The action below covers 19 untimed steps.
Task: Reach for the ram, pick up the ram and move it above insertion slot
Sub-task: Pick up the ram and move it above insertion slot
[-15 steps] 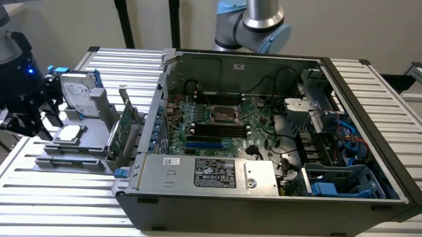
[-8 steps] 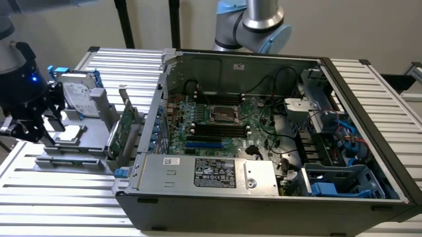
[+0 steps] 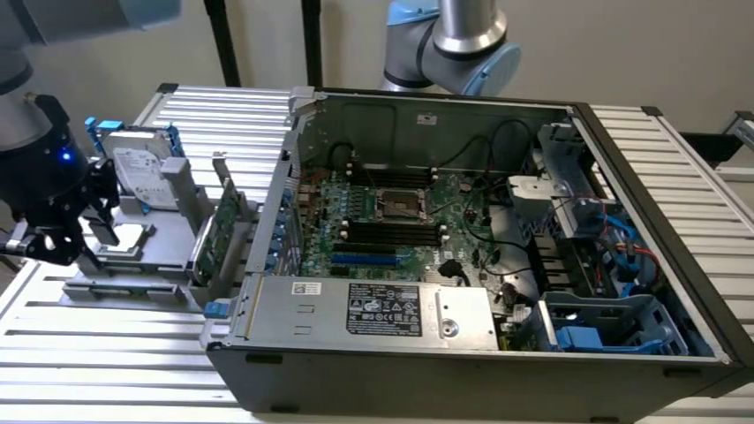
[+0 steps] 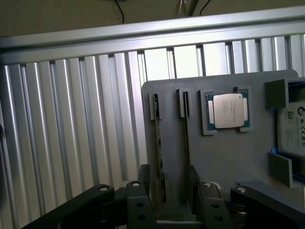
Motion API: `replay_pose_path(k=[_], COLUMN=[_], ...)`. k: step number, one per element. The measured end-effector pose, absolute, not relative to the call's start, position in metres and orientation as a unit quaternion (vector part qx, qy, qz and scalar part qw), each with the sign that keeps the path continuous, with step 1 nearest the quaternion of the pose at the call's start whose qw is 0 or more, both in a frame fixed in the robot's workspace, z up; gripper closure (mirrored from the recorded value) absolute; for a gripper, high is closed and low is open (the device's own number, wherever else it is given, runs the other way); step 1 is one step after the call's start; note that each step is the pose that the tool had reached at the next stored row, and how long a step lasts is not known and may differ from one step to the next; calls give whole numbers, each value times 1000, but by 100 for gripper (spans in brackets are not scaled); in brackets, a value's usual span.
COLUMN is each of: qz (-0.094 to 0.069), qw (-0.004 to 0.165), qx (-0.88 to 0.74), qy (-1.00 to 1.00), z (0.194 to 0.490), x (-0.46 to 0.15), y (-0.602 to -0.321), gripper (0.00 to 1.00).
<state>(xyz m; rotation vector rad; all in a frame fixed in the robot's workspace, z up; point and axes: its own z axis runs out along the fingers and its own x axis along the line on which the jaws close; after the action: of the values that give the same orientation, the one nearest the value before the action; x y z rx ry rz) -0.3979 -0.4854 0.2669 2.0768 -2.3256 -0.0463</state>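
Finds the hand [image 3: 56, 247] part open at nine o'clock of the computer case [image 3: 471, 362], over the grey holder [image 4: 224, 157]. Places its fingers [image 4: 143, 191] either side of the edge-on ram [image 4: 157, 138], not clamped.

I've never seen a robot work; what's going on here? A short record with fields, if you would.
tool: open, low at the gray holder, holding nothing
ram: on edge in the holder, lined up with the tool's opening, ungripped
also on holder: processor chip, hard drive
computer case: lid off, on the slatted table, to the exterior view's right of the holder
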Motion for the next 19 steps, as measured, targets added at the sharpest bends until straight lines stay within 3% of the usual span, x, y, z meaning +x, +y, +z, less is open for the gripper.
replay_pose_path(k=[19], qz=[-15], qw=[12], qx=[675], qy=[-737], z=[232], x=[-399], y=[-496], gripper=[58])
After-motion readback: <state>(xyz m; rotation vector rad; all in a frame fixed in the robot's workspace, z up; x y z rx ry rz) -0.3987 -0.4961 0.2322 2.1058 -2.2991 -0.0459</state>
